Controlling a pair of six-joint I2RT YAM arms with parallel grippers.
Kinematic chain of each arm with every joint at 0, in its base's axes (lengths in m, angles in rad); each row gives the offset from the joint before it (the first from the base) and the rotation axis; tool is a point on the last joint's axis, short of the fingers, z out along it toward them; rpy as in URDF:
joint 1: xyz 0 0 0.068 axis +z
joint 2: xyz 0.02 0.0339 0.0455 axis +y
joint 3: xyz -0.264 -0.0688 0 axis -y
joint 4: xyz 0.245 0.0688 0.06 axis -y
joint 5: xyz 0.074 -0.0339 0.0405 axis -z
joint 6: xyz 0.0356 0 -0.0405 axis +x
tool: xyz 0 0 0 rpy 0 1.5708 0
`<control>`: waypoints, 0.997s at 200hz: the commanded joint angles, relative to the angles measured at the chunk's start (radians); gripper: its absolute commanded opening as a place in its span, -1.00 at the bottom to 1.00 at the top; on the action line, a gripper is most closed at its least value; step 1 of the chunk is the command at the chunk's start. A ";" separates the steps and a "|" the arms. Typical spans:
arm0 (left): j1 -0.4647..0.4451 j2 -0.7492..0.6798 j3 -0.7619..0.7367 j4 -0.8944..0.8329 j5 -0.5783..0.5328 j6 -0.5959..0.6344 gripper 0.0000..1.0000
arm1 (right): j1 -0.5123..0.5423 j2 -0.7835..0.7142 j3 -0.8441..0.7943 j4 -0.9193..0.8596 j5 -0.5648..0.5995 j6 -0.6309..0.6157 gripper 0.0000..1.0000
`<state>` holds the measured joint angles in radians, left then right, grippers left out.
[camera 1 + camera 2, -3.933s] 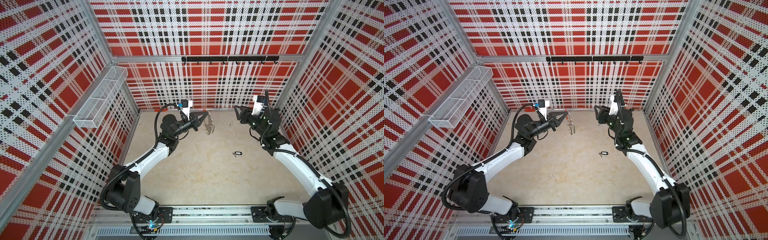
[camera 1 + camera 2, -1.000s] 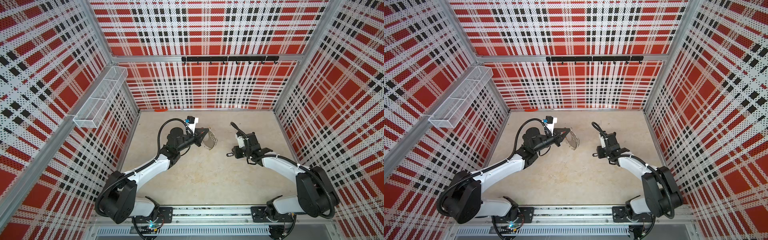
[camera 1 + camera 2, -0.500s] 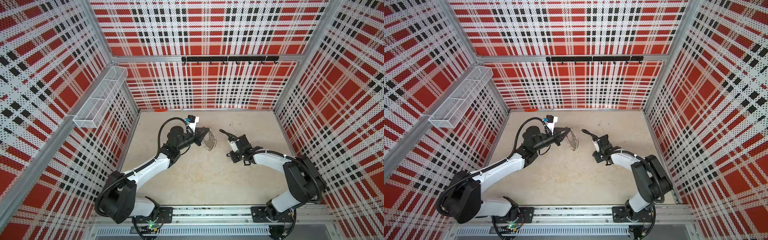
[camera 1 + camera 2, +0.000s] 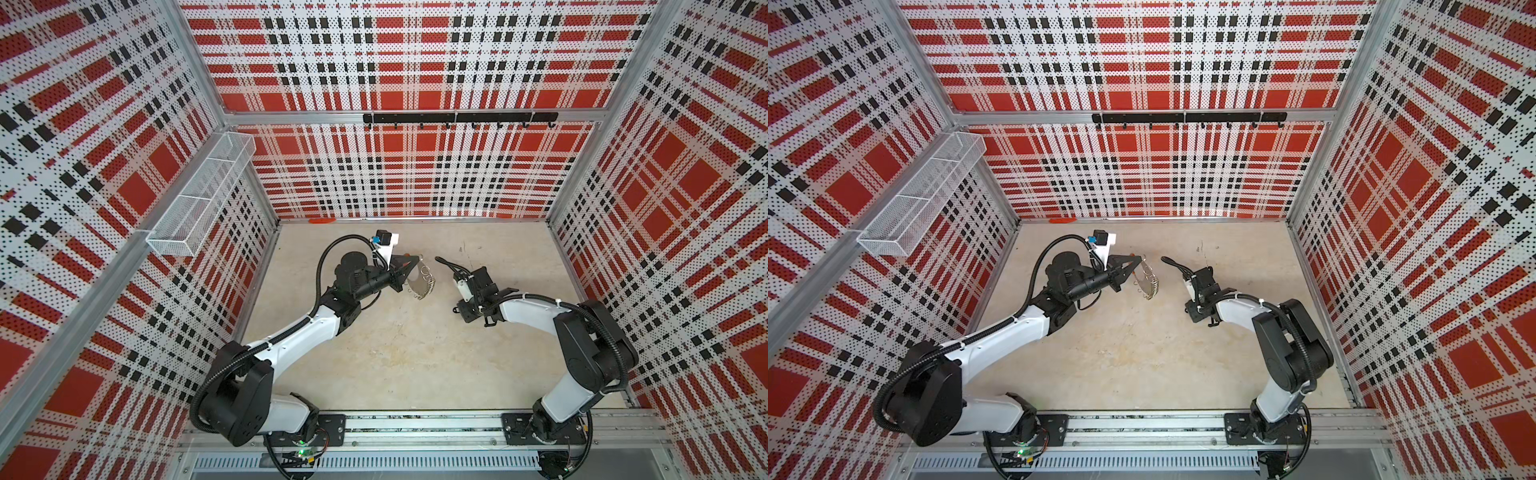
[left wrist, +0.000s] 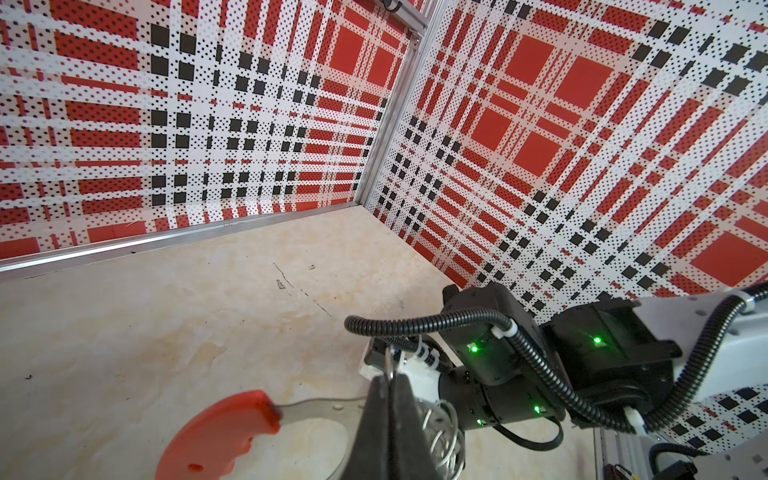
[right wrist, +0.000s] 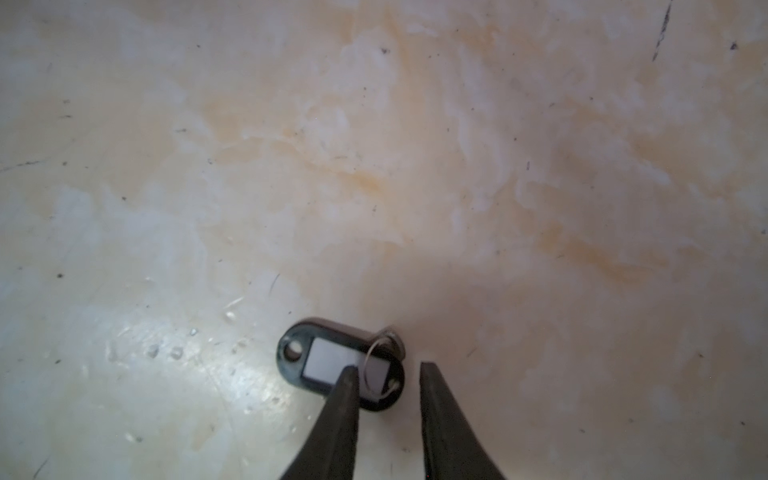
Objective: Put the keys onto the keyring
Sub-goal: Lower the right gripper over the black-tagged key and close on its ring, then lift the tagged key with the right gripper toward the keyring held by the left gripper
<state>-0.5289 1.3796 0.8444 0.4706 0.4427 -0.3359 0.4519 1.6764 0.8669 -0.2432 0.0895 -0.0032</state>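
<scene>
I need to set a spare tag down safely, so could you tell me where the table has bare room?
The table is bare across its front half, between the left arm and the right arm, and in the back right corner. Mid-table is crowded, where the left gripper holds the keyring opposite the right gripper, whose fingers straddle the keys' end.

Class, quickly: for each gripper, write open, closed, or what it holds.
Left gripper: closed on the keyring.
Right gripper: open, jaws astride the keys, not gripping yet.
</scene>
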 commanded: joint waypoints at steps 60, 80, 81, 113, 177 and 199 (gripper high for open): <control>0.005 0.010 0.047 0.004 0.023 0.015 -1.00 | 0.007 0.017 0.025 0.023 0.018 -0.027 -0.81; 0.007 0.010 0.047 0.001 0.023 0.018 -1.00 | 0.008 -0.005 0.025 0.014 0.018 -0.024 -0.90; 0.007 0.010 0.047 0.000 0.022 0.018 -1.00 | 0.008 -0.008 0.024 0.013 0.018 -0.024 -0.90; 0.024 -0.008 0.045 -0.001 0.015 0.025 -1.00 | 0.007 -0.111 0.014 0.004 0.031 -0.003 -1.00; 0.052 -0.134 -0.063 0.108 -0.075 0.120 -0.98 | 0.006 -0.406 -0.009 0.075 -0.205 0.082 -1.00; 0.039 -0.198 -0.148 0.202 -0.124 0.249 -0.97 | 0.003 -0.499 -0.032 0.181 -0.360 0.133 -1.00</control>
<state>-0.4793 1.2568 0.7624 0.5159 0.3843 -0.2375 0.4553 1.2629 0.8589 -0.1844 -0.0570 0.0673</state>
